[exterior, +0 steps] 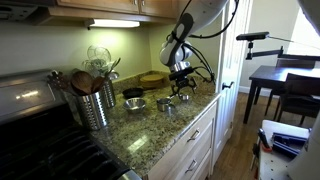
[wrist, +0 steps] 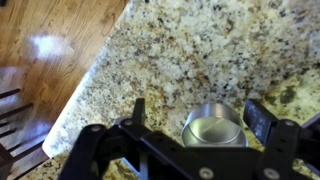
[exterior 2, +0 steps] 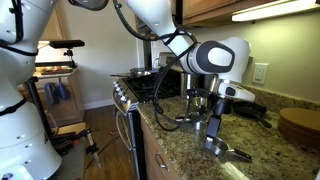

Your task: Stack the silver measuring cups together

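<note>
The claw (wrist: 197, 116) is spread wide, its fingers (wrist: 136, 115) standing on either side of a silver measuring cup (wrist: 213, 130) that sits upright on the speckled counter (wrist: 190, 50). There is a clear gap between the cup and one finger. In an exterior view the claw (exterior 2: 215, 142) hangs low over the counter, with a flat handle (exterior 2: 238, 154) showing at its foot. In an exterior view a second cup (exterior: 165, 105) and a wider cup (exterior: 135, 103) rest apart on the counter, toward the utensil canister (exterior: 97, 105), with a dark pan (exterior: 132, 93) just behind.
</note>
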`<state>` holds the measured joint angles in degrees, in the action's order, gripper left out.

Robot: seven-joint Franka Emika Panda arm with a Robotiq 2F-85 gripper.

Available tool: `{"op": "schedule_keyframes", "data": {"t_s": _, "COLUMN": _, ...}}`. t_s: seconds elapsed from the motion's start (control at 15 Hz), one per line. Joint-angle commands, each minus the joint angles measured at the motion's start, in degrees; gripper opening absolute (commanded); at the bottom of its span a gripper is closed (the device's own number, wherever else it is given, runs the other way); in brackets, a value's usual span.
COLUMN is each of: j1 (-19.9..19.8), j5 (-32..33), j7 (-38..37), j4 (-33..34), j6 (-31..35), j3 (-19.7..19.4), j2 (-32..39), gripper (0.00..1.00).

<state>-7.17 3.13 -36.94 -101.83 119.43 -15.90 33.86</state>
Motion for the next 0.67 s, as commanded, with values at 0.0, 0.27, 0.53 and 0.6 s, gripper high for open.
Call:
{"op": "schedule_keyframes", "data": {"t_s": 0.0, "j1": -0.5, "j5": -1.0, "j7": 0.1, "j4": 1.5, "j6": 1.1, "j3": 0.4, "j2": 0.5, "gripper": 1.00}}
{"op": "schedule_keyframes", "data": {"t_s": 0.27, "j1": -0.5, "j5": -1.3, "j7": 0.1, "j4": 3.1, "j6": 1.1, "j3": 0.7, "j2": 1.1, "gripper": 1.00}}
{"op": "schedule_keyframes", "data": {"t_s": 0.53, "j1": -0.8, "j5": -1.4, "j7": 0.1, "j4": 3.8, "j6": 1.2, "j3": 0.6, "j2": 2.4, "gripper": 1.00}}
{"op": "schedule_keyframes", "data": {"t_s": 0.6, "j1": -0.8, "j5": -1.4, "j7": 0.1, "j4": 4.1, "j6": 1.2, "j3": 0.6, "j2": 2.9, "gripper": 1.00}}
